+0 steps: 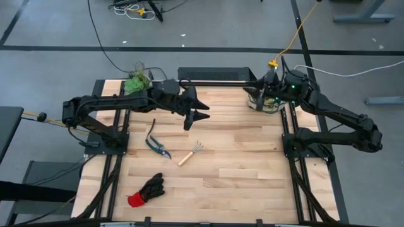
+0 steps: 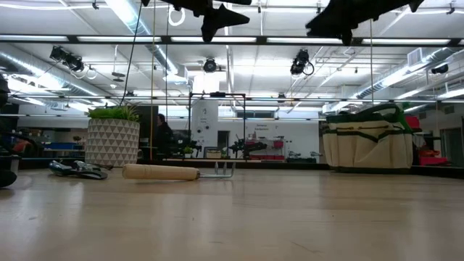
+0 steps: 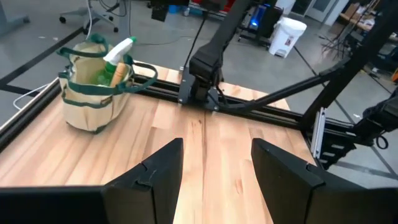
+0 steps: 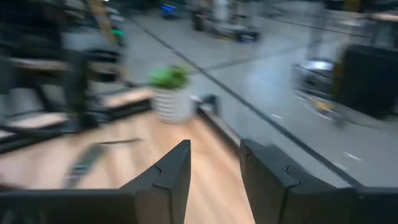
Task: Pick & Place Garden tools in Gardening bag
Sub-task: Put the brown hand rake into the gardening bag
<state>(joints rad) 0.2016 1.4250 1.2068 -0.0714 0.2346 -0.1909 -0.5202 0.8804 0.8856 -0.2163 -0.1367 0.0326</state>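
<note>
Worktop [image 1: 240, 164]: pale wood, both arms raised above it.

Gardening bag [image 1: 270, 101]: at the far right corner of the worktop, upright; spray bottle [image 3: 118, 51] and one wooden handle [image 3: 118, 73] already standing in it.

Tools outstanding: pruning shears [image 1: 156, 144] left of centre; rake [image 1: 190, 154] just beside them to the right, apart; black glove [image 1: 146, 190] with red cuff near the front edge, well apart from both.

Potted plant [image 1: 136, 82]: far left corner, not part of the job.

Left end effector [image 1: 198, 108]: held high near mid-worktop at the far side, fingers spread, nothing between them.

Right end effector [image 1: 265, 82]: high over the bag, fingers parted, empty.

Step in hand, as judged: between placements, with two items bagged and three left. The next move probably calls for the left arm to descend toward the shears or the rake, line its fingers across the handle and close before carrying to the bag.
</note>
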